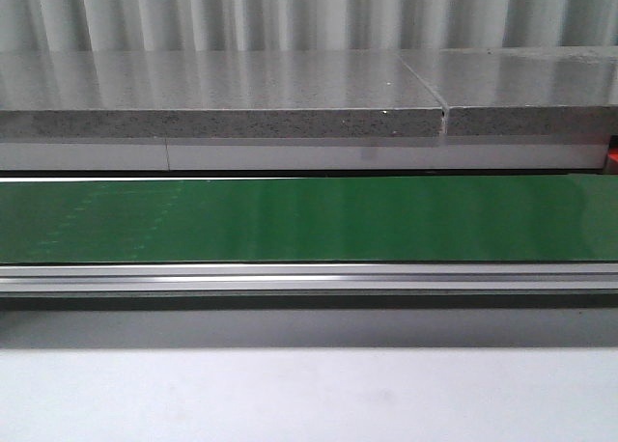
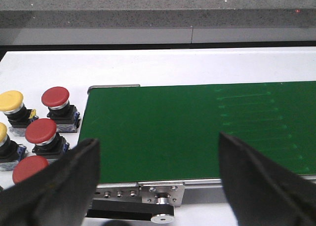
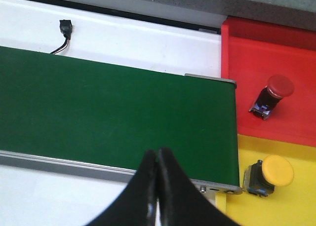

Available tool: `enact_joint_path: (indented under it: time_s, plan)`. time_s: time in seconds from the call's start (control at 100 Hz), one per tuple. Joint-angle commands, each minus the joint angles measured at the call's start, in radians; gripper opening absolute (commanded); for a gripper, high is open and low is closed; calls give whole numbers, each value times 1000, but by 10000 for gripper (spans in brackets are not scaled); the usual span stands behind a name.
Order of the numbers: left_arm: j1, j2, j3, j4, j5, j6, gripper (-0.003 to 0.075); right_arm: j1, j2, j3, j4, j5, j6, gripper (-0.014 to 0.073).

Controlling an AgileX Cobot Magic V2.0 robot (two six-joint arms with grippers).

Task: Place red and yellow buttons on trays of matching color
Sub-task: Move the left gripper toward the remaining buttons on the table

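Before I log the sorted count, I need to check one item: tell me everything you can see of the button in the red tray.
The red button has a round, domed, dark red cap on a black body, with a small blue and silver part at its base. It looks like plastic. It lies tipped on its side on the floor of the red tray, alone there, clear of the walls. The green belt lies beside the tray, and the yellow tray adjoins it. Nothing grips it.

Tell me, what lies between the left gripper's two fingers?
In the left wrist view, only bare green belt and its metal end bracket lie between the open left gripper fingers.
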Motion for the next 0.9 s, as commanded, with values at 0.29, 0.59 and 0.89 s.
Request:
enact_joint_path:
  time_s: [0.29,0.59,0.89]
  plan:
    - [5,51,-119,0,-25,-79,599,0,-4,-23,3,-62,-9,-67]
    - [196,323,-411,-5,158,-235,599,0,-4,-23,3,-62,-9,-67]
    - [373,543,-489,-60,228,-235,599,0,-4,-23,3,-61,-9,-67]
